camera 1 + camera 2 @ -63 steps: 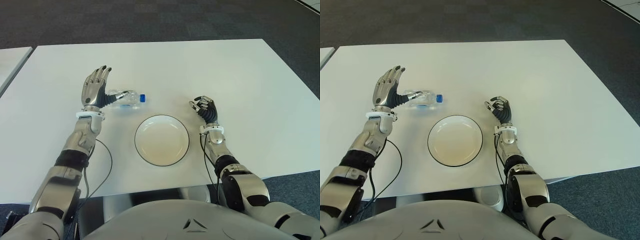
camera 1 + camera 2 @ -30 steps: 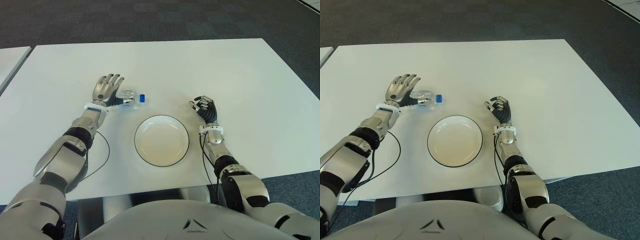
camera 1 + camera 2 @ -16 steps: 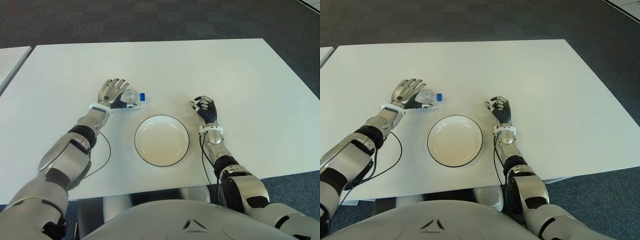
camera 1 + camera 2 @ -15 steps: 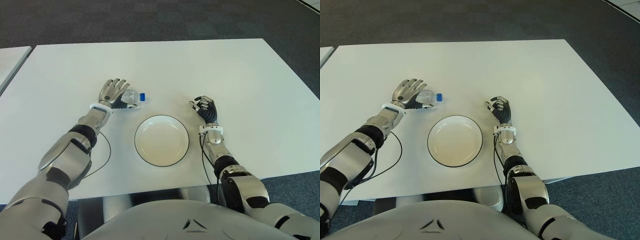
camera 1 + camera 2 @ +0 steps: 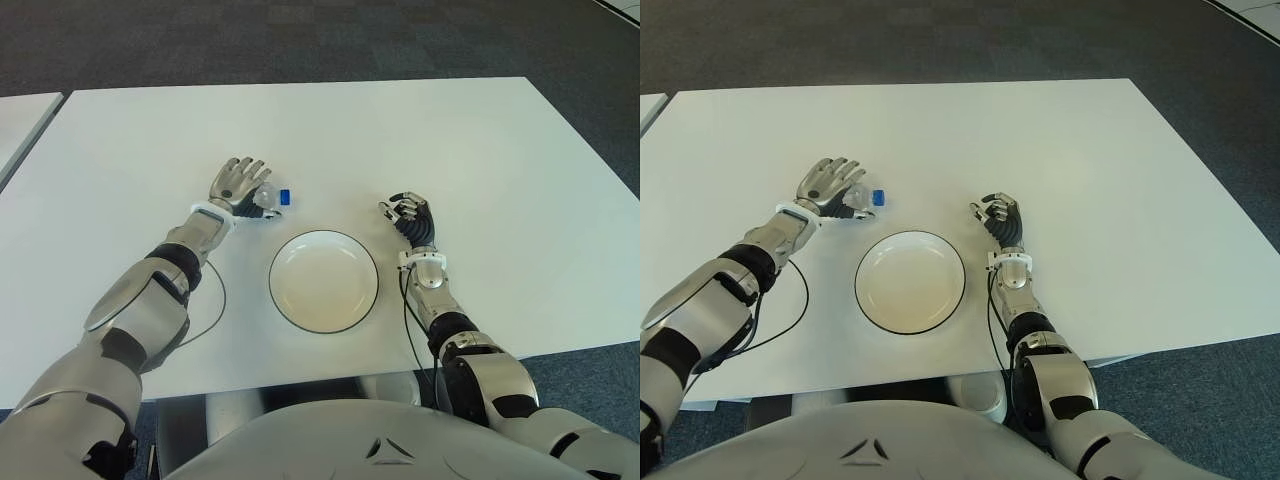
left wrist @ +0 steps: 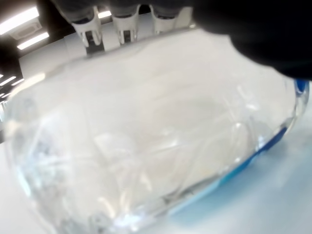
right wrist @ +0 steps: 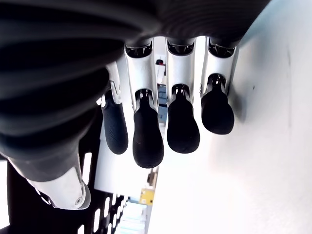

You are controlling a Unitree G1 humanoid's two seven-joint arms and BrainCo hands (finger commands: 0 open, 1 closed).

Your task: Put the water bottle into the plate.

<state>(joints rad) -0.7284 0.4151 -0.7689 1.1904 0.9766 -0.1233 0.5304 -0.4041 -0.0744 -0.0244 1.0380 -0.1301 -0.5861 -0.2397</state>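
A clear water bottle (image 5: 267, 198) with a blue cap (image 5: 285, 196) lies on its side on the white table (image 5: 480, 150), just beyond the left rim of the white plate (image 5: 323, 285). My left hand (image 5: 240, 183) lies over the bottle's body with its fingers spread and straight, not closed round it. The bottle (image 6: 146, 146) fills the left wrist view, with the straight fingertips (image 6: 124, 24) beyond it. The plate holds nothing. My right hand (image 5: 408, 213) shows right of the plate, its fingers (image 7: 146, 141) curled on nothing.
A black cable (image 5: 216, 300) loops on the table beside my left forearm. A second white table (image 5: 20, 120) shows at the far left across a gap. Dark carpet lies beyond the table's far edge.
My left hand has slid right and tipped down over the bottle, covering most of its body. The bottle has not moved. The right hand has not moved.
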